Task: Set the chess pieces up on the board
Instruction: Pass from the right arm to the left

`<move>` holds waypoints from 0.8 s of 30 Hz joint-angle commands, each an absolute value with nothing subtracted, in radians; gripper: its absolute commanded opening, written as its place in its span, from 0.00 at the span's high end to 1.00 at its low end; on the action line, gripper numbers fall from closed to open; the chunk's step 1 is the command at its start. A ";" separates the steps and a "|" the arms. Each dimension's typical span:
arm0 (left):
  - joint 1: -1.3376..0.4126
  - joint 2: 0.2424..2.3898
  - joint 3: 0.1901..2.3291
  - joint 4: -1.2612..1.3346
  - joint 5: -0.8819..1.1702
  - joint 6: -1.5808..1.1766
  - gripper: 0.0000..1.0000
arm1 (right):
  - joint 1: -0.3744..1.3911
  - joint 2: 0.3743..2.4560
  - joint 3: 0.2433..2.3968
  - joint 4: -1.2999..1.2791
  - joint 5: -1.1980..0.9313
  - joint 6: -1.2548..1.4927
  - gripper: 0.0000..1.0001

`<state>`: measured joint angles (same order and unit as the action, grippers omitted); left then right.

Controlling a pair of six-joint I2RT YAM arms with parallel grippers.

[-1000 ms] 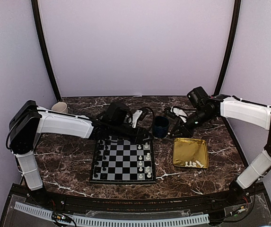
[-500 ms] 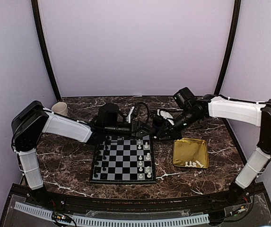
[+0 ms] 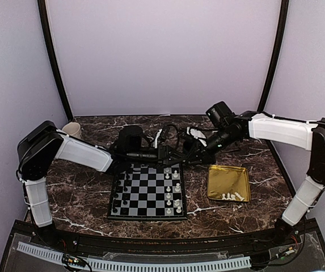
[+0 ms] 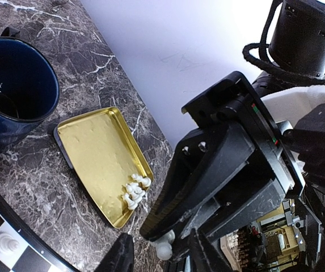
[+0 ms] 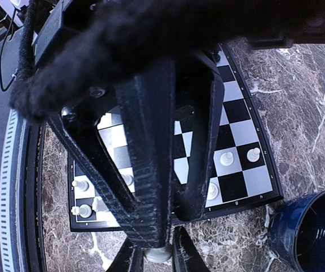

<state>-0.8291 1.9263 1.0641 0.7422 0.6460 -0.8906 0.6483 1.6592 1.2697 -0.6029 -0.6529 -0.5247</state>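
The two arms meet in the air at the far right corner of the board (image 3: 145, 198), and I think a handover is being prepared, which is the delicate part. The right gripper (image 4: 167, 241) pinches one small cream piece (image 5: 157, 254) at the very ends of its fingers, high over the marble just outside the board's edge. The left gripper (image 5: 171, 225) stands with its jaws partly apart on both sides of it, and I see no contact. If the right one lets go before the left has closed, the piece will probably fall and roll, maybe against the white pieces (image 3: 173, 190) standing on the right side of the board, or toward the blue mug (image 4: 15, 96). If the left closes off centre, the round smooth plastic may squirt out, or the two sets of fingers may hit each other. The piece looks glossy, pale and very small, with little surface to take. A few more chess pieces (image 3: 233, 196) lie in the near corner of the gold tray (image 3: 224, 175).
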 commanded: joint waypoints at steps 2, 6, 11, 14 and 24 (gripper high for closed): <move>-0.833 1.935 1.051 0.808 0.689 -0.919 0.72 | 0.660 1.676 1.307 -0.562 -0.640 -0.495 0.82; -0.833 1.940 1.047 0.824 0.696 -0.928 0.78 | 0.661 1.678 1.307 -0.563 -0.643 -0.494 0.81; -0.833 1.951 1.046 0.844 0.704 -0.947 0.81 | 0.664 1.671 1.305 -0.558 -0.638 -0.489 0.81; -0.833 1.956 1.044 0.858 0.706 -0.958 0.84 | 0.664 1.667 1.300 -0.543 -0.624 -0.476 0.81; -0.810 1.910 1.032 0.741 0.679 -0.868 0.89 | 0.652 1.622 1.280 -0.612 -0.618 -0.518 0.60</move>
